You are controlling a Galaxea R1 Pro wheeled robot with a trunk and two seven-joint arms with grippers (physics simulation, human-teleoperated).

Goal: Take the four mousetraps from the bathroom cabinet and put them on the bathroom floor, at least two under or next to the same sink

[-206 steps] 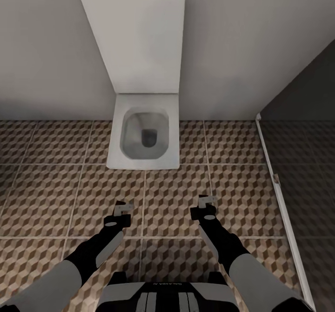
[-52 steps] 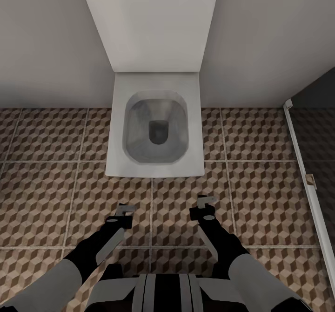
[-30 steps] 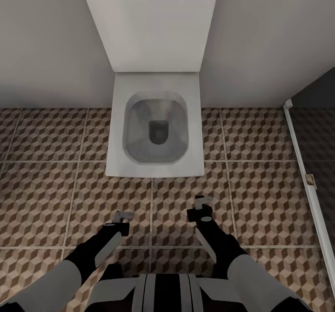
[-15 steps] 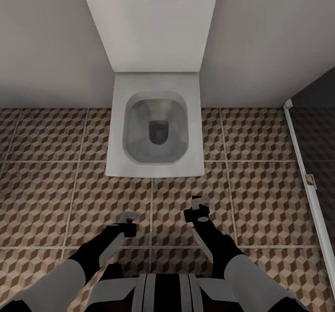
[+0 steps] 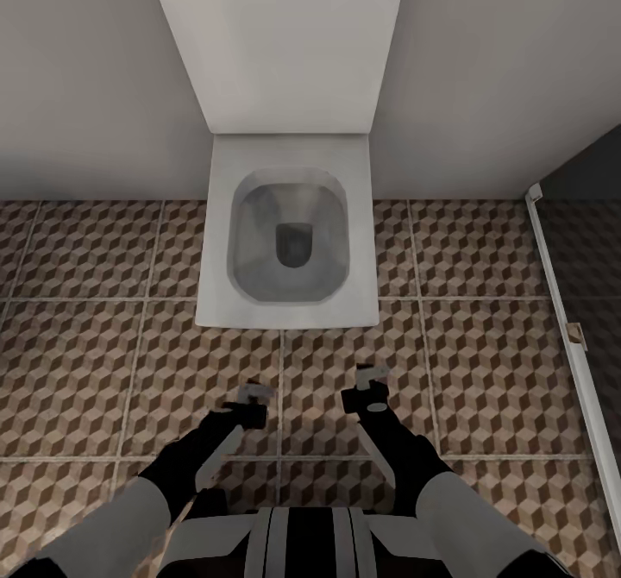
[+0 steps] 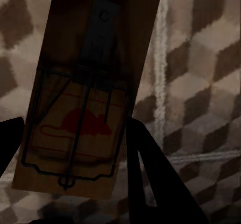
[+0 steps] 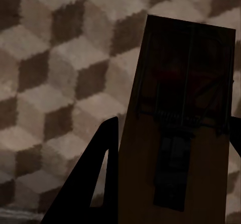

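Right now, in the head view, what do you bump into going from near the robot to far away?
Left gripper and right gripper → patterned floor tiles → toilet → white wall panel.

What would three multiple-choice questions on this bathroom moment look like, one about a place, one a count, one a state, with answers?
1. The square white toilet stands:
A. ahead of the robot, against the grey wall
B. behind the shower rail
C. left of both arms

2. How many small brown wooden mousetraps are being held?
A. none
B. one
C. two

3. The left gripper is:
A. open and empty
B. shut on a mousetrap
C. resting on the toilet rim

Answers: 1 A, the head view shows it straight ahead, backed by the wall. 2 C, the left mousetrap and the right mousetrap each sit between jaws. 3 B, the board sits clamped above the cube-patterned tiled floor.
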